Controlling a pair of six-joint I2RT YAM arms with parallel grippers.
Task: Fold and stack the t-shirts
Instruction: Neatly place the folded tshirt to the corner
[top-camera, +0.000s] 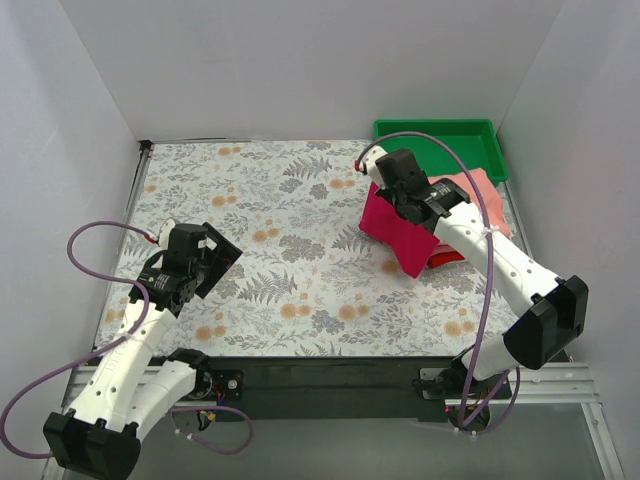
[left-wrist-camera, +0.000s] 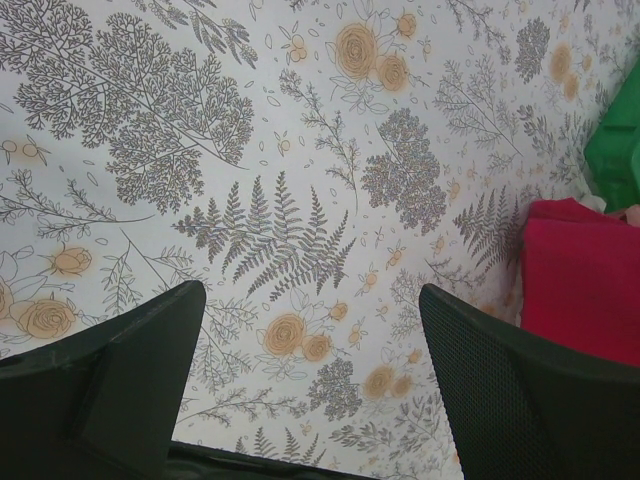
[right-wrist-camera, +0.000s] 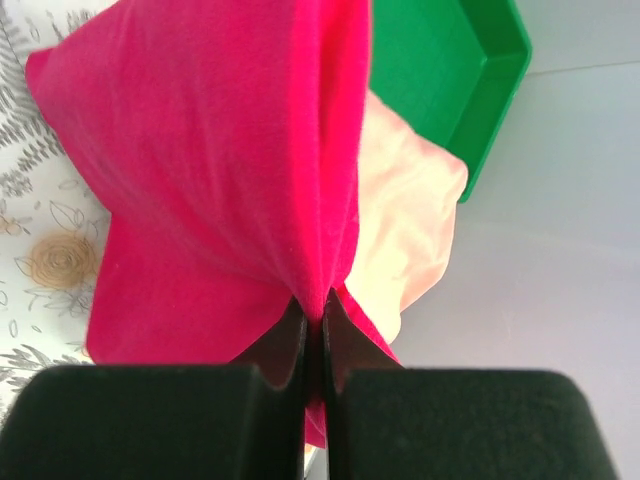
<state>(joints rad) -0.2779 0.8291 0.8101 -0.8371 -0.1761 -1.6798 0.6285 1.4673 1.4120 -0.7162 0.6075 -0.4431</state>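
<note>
My right gripper (top-camera: 408, 212) is shut on the crimson-red t-shirt (top-camera: 396, 232) and holds it lifted and draped at the table's right side; in the right wrist view the cloth (right-wrist-camera: 220, 170) hangs from the pinch (right-wrist-camera: 320, 318). The salmon-pink t-shirt (top-camera: 482, 192) lies behind it, also in the right wrist view (right-wrist-camera: 410, 210). A brighter red t-shirt (top-camera: 448, 257) peeks out under the arm. My left gripper (top-camera: 222, 262) is open and empty over the left of the table (left-wrist-camera: 310, 330). The crimson-red shirt shows at the left wrist view's right edge (left-wrist-camera: 585, 285).
A green plastic tray (top-camera: 440, 142) stands at the back right corner, also in the right wrist view (right-wrist-camera: 450, 70) and the left wrist view (left-wrist-camera: 615, 150). A floral cloth (top-camera: 270, 230) covers the table. White walls close in the left, back and right sides.
</note>
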